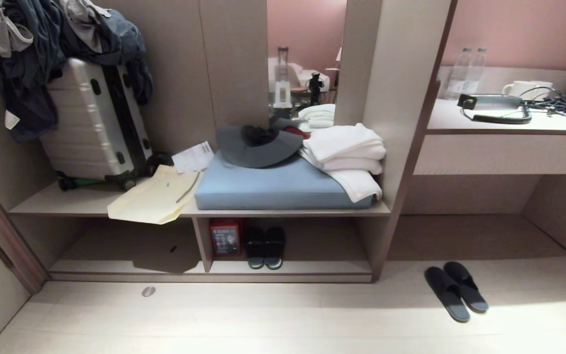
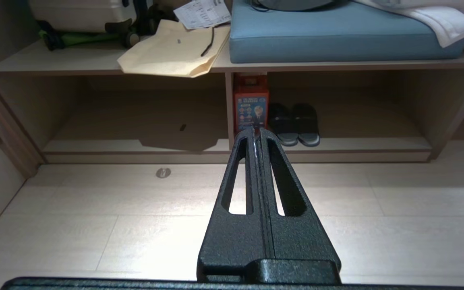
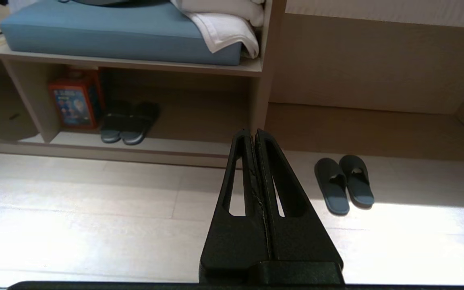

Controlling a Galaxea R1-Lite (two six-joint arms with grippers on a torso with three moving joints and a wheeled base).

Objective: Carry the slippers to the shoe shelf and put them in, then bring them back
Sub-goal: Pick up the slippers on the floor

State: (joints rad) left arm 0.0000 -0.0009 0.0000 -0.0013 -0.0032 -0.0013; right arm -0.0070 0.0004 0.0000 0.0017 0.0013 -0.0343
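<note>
The slippers (image 1: 455, 292), a plain dark backless pair, lie side by side on the pale floor to the right of the shoe shelf (image 1: 322, 267), under the desk; the right wrist view shows the slippers (image 3: 344, 184) too. The shoe shelf is the low beige cubby under the bench, with an upright divider (image 1: 202, 243). Neither arm shows in the head view. My left gripper (image 2: 256, 133) is shut and empty, held above the floor and facing the shoe shelf (image 2: 357, 144). My right gripper (image 3: 253, 133) is also shut and empty, well short of the slippers.
Another dark pair with pale sole rims (image 1: 264, 247) and a red box (image 1: 225, 237) stand in the shelf's right bay. On the bench above are a blue cushion (image 1: 273, 189), white towels (image 1: 347, 150), a paper bag (image 1: 153, 199) and a suitcase (image 1: 94, 123). A desk (image 1: 504, 152) stands right.
</note>
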